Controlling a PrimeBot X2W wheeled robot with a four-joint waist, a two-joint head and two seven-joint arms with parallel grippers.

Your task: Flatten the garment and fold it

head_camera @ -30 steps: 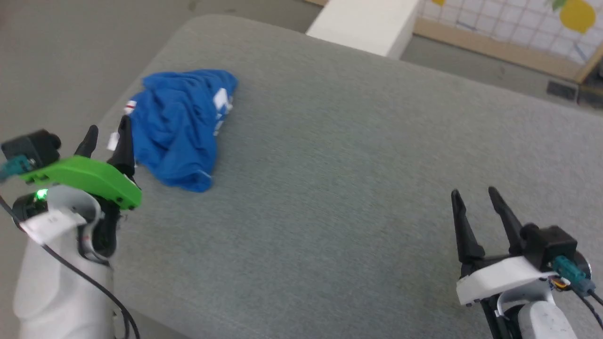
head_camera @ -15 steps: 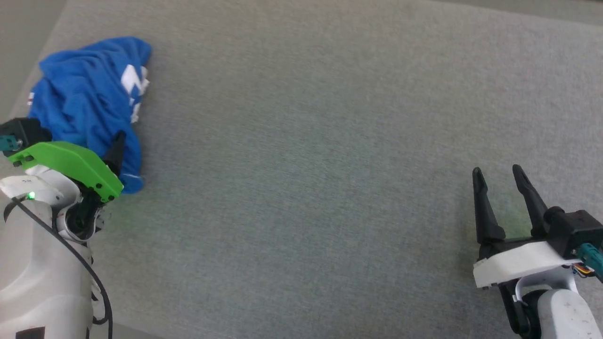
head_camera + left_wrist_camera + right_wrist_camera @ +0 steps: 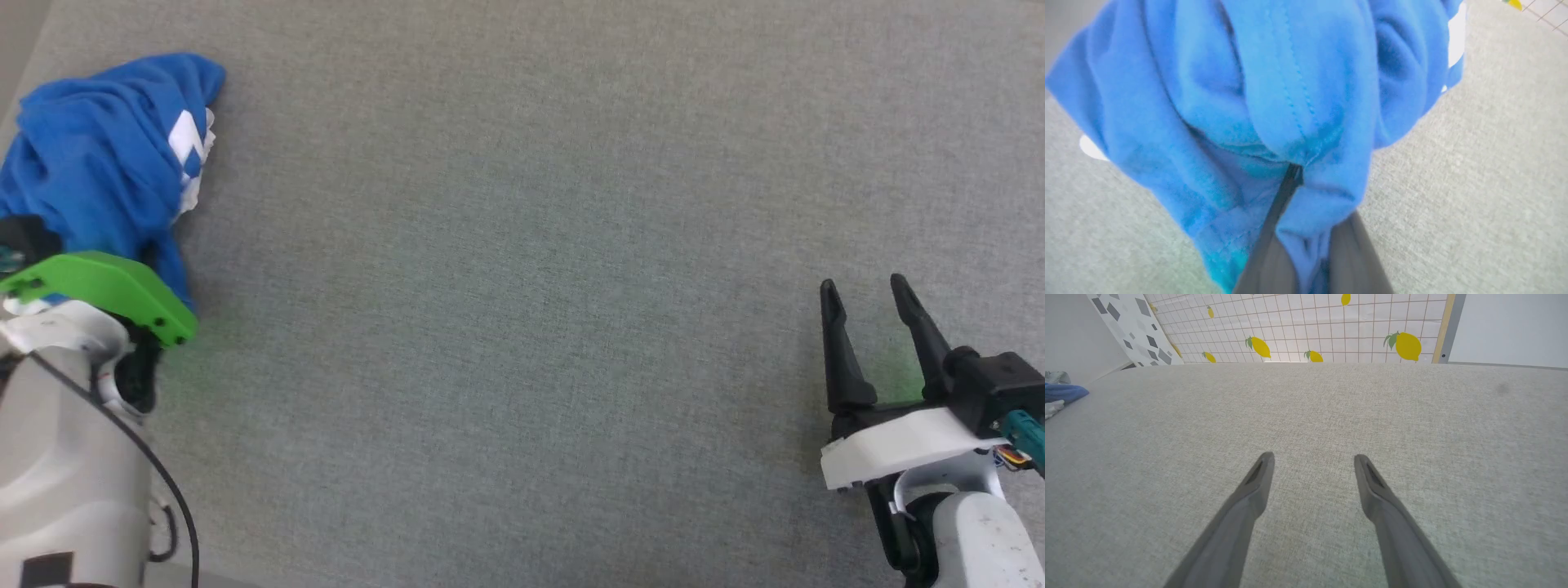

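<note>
Left gripper apparently tight on bunched garment; right gripper wide.

You have a grey woven-fabric surface as the support. On it lies the garment, a crumpled royal-blue heap with white patches. The surface's left edge runs just beside the garment; its cloth spreads wide to the garment's right.

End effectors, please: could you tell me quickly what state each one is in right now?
The left end effector is shut on the garment.
The right end effector is open and holds nothing.
</note>
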